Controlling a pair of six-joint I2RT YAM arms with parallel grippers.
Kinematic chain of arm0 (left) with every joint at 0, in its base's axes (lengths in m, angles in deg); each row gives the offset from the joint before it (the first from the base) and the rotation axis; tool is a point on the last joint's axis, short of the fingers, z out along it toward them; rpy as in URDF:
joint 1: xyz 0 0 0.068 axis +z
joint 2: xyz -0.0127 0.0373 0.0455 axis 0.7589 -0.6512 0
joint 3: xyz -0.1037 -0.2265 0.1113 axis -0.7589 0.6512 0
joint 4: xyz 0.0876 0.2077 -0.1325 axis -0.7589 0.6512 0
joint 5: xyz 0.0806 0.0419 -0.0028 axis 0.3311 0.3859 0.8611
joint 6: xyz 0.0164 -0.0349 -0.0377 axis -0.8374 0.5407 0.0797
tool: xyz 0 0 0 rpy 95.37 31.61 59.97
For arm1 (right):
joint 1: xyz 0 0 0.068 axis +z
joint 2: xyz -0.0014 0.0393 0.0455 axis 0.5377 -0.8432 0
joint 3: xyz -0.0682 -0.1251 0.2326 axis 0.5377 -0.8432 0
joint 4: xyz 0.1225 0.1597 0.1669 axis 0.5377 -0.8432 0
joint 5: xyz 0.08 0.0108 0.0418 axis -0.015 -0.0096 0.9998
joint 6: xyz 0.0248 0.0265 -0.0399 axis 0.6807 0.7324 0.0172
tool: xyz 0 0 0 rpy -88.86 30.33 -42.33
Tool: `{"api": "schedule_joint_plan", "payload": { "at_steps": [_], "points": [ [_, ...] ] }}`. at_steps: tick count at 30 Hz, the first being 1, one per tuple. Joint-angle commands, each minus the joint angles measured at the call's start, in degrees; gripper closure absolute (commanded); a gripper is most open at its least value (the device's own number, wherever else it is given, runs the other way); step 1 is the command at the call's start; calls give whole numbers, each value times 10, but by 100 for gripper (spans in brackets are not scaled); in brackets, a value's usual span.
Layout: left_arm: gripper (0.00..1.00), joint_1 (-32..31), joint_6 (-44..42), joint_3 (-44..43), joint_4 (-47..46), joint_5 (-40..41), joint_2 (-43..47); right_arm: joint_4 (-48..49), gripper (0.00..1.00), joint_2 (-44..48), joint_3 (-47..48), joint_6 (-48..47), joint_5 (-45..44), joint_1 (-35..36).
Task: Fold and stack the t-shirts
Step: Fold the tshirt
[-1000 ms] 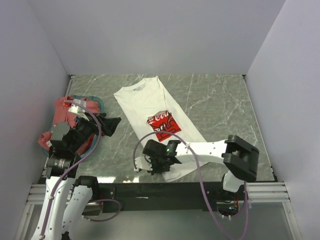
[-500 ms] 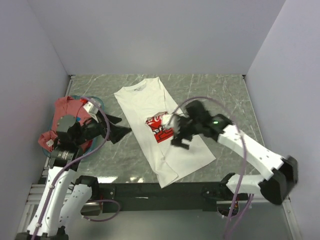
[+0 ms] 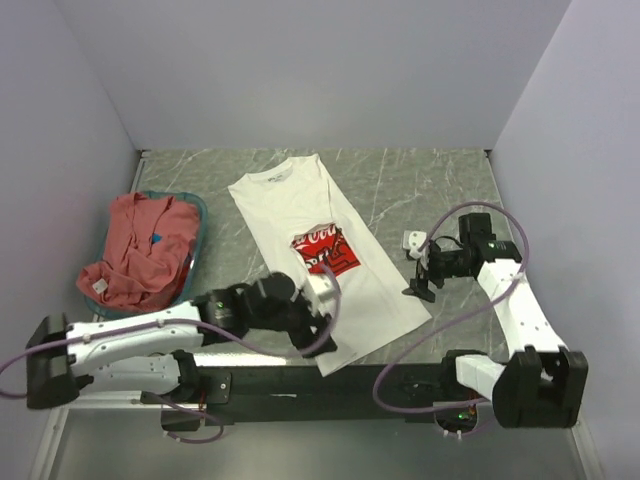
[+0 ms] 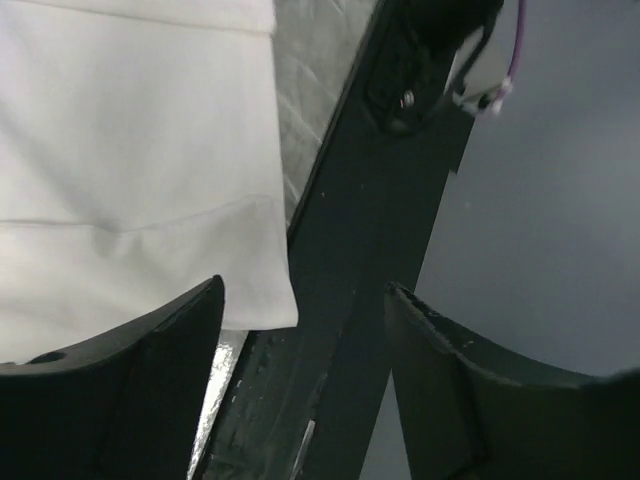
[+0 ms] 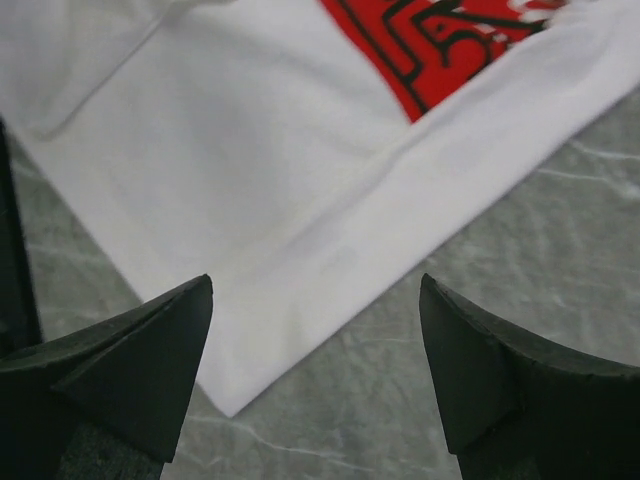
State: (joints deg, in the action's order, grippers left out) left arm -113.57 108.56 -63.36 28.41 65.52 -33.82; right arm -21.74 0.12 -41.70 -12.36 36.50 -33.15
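The white t-shirt (image 3: pixel 300 215) with the red print (image 3: pixel 322 250) lies flat on the table as a long diagonal strip, collar at the back. Its near hem corner (image 4: pixel 270 300) shows in the left wrist view. My left gripper (image 3: pixel 320 335) hovers at that corner by the table's front edge, open (image 4: pixel 302 290), with nothing between its fingers. My right gripper (image 3: pixel 424 272) stands open (image 5: pixel 315 285) to the right of the shirt, just off the folded edge (image 5: pixel 330 250). The salmon-red t-shirt (image 3: pixel 140 250) lies crumpled in the basket.
The teal basket (image 3: pixel 198 215) sits at the left edge of the marble table (image 3: pixel 420 190). A black rail (image 4: pixel 370 250) runs along the table's front edge under my left gripper. Grey walls close in the back and both sides.
My left arm has swung from the basket across to the white shirt's near hem. My right gripper has let go of the shirt, opened and pulled back to the right.
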Motion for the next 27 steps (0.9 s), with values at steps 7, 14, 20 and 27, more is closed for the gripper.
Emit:
{"api": "schedule_joint_plan", "payload": {
  "at_steps": [7,14,20,27],
  "points": [
    [40,-132,-28,-27,-65,227,-173,-180,19,-91,7,-239,-11,-21],
    [41,-170,-38,-65,-82,250,-280,-150,19,-90,-9,-204,-22,-25],
    [41,-197,-42,-77,-72,274,-326,-146,20,-107,-9,-201,-22,-25],
    [52,-212,-46,-97,-39,314,-362,-154,20,-112,-10,-211,-24,-26]
  ]
}}
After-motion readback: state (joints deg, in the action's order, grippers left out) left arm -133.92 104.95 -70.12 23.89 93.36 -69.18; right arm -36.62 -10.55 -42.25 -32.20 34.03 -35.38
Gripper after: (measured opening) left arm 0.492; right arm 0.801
